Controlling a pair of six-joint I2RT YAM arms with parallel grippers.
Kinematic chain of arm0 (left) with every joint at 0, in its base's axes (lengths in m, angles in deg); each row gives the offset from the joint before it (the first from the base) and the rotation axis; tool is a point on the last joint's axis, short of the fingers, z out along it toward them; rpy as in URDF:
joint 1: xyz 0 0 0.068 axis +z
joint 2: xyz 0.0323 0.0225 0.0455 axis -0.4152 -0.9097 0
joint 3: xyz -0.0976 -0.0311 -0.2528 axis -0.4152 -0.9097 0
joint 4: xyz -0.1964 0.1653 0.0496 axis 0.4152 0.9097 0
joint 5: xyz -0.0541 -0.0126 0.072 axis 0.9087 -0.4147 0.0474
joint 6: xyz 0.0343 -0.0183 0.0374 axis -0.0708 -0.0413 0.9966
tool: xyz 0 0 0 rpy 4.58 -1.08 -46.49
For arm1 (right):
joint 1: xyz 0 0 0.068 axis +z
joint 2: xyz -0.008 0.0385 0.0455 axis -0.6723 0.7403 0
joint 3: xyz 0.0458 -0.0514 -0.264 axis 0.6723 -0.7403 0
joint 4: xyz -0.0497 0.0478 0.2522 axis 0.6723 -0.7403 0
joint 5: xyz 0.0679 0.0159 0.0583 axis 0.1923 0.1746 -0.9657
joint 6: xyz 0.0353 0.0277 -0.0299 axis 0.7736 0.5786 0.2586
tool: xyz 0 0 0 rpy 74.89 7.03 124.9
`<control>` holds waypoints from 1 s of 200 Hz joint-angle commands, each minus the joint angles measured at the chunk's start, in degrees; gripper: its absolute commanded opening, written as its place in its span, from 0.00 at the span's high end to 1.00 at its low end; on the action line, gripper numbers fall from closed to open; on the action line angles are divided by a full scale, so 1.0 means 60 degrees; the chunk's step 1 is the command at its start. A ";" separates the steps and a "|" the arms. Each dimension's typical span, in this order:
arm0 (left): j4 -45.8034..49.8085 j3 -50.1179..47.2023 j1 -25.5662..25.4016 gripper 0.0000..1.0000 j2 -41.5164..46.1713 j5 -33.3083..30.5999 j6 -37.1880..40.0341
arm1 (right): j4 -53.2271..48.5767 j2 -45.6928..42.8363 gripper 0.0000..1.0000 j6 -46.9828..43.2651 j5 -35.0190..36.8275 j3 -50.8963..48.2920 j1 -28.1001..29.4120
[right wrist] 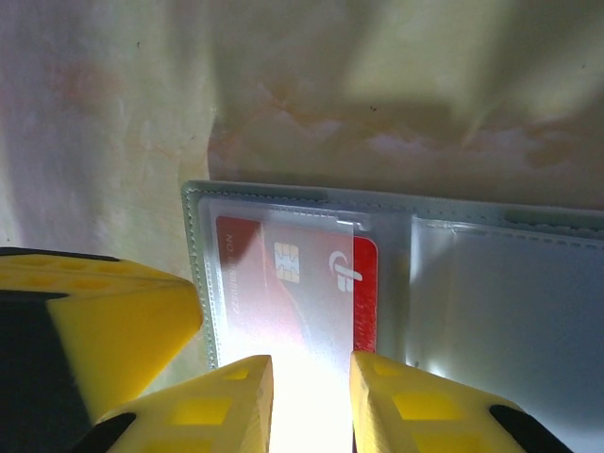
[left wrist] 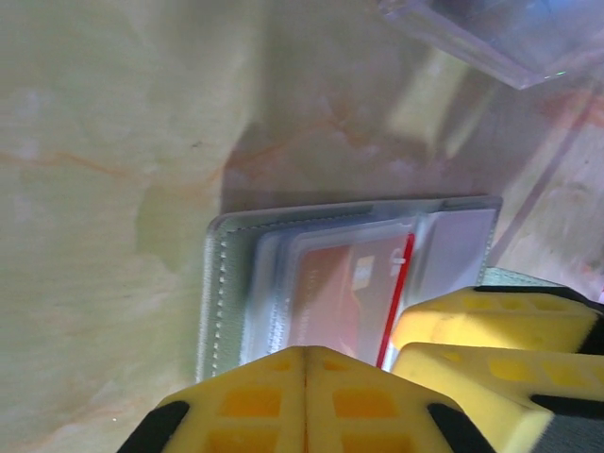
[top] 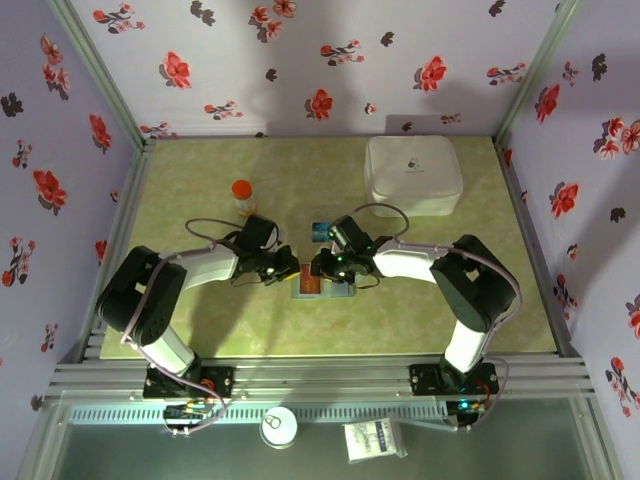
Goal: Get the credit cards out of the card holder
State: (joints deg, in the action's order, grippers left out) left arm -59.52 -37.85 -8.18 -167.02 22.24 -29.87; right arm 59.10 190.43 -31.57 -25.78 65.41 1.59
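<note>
Yellow padded fingertips (right wrist: 415, 411) crowd the bottom of both wrist views, and just beyond them lies the card holder (right wrist: 510, 302), opened flat on the counter (top: 390, 320) between the two arms, its two panels side by side so that its long axis runs left to right across the robot. One of the credit cards, the red card (right wrist: 283, 283), sits in the clear pocket of the left panel. A narrow strip of it pokes past the pocket's edge on the side facing the fold, so the way out appears to be sideways toward the middle of the holder, which is the right arm's side. The left hand (left wrist: 305, 401) is closed, fingers pressed flat together by the outer edge of that panel; whether it pinches a layer of the holder cannot be told. The right hand (right wrist: 311, 401) is open by a modest gap, its fingers standing either side of the pocket's near edge, where glare whites out what lies between them, and nothing is seen gripped. Both hands are at the holder, yet the right looks better placed for the exposed strip, the left suited to pinning the panel down. The blue-teal card (top: 322, 231) lies loose on the counter just beyond the hands, already out. On the red card a chip and a white curled logo show; the small print along its edge is too fine to read. Farther back stand a white case (top: 413, 173), its dark mark unreadable, and a small orange bottle (top: 243, 196)
</note>
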 commanded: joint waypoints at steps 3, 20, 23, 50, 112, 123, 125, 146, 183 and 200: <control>0.0311 -0.0106 0.0076 0.95 -0.0197 -0.0149 0.0318 | 0.0087 0.0186 0.72 0.0089 -0.0141 0.0195 0.0062; 0.0435 -0.0085 0.0083 0.96 -0.0253 -0.0217 0.0376 | 0.0073 0.0242 0.73 0.0090 -0.0155 0.0221 0.0057; 0.0447 -0.0081 0.0087 0.96 -0.0256 -0.0217 0.0393 | 0.0080 0.0266 0.72 0.0090 -0.0155 0.0214 0.0054; 0.0509 -0.0099 0.0090 0.97 -0.0298 -0.0257 0.0428 | 0.0065 0.0346 0.73 0.0086 -0.0167 0.0230 0.0062; 0.0510 -0.0055 0.0105 0.99 -0.0356 -0.0253 0.0428 | 0.0201 0.0467 0.80 0.0090 -0.0413 0.0295 0.0062; 0.0496 -0.0047 0.0105 0.99 -0.0373 -0.0234 0.0424 | 0.0229 0.0467 0.81 0.0086 -0.0439 0.0301 0.0062; 0.0495 -0.0042 0.0101 0.99 -0.0377 -0.0236 0.0424 | 0.0229 0.0476 0.81 0.0089 -0.0446 0.0301 0.0051; 0.0495 -0.0040 0.0097 0.99 -0.0388 -0.0242 0.0426 | 0.0268 0.0490 0.81 0.0090 -0.0489 0.0271 0.0059; 0.0495 -0.0011 0.0103 0.99 -0.0404 -0.0222 0.0428 | -0.0058 0.0523 0.76 0.0007 -0.0298 0.0312 0.0055; 0.0517 -0.0011 0.0105 1.00 -0.0404 -0.0228 0.0427 | -0.0632 0.0461 0.75 -0.0149 0.0089 0.0426 0.0062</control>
State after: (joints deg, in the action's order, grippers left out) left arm -58.18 -37.88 -7.92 -168.20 21.67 -28.61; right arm 59.75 192.35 -31.59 -27.94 66.11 1.59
